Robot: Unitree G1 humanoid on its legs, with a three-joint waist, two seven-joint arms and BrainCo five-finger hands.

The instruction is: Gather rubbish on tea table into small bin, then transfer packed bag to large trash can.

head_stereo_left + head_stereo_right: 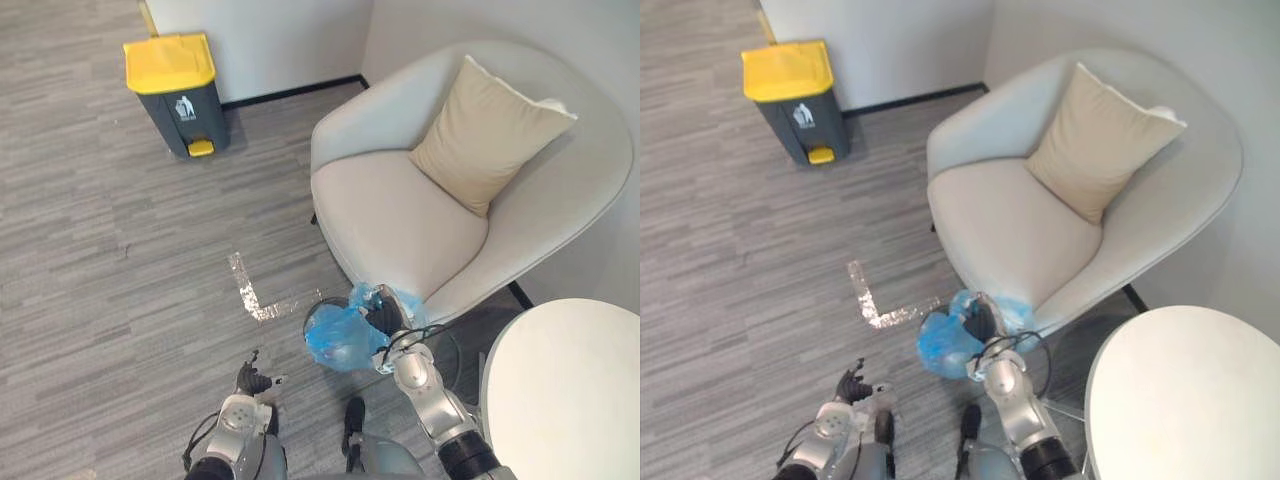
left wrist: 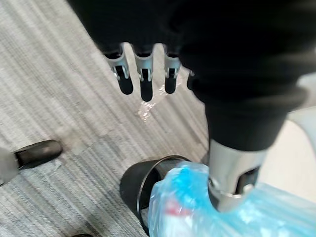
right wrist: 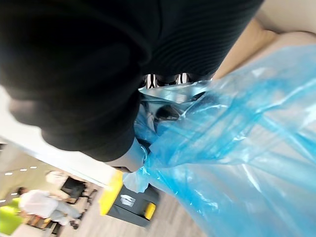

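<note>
Curling its fingers (image 3: 170, 79) into the plastic, the right hand (image 1: 388, 318) clutched the one blue bag (image 1: 338, 342) just by the one small black bin (image 2: 134, 181), while the left hand (image 1: 252, 381) hung with fingers straight and apart, and the one yellow-lidded trash can (image 1: 178, 92) stood well apart.

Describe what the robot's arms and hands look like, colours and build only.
The left arm and right arm are silver-grey, built of rounded jointed segments; the right one has a black band low on the forearm. The left hand has silver fingers with dark tips under a dark ribbed cover. The right hand wears the same dark cover.
</note>
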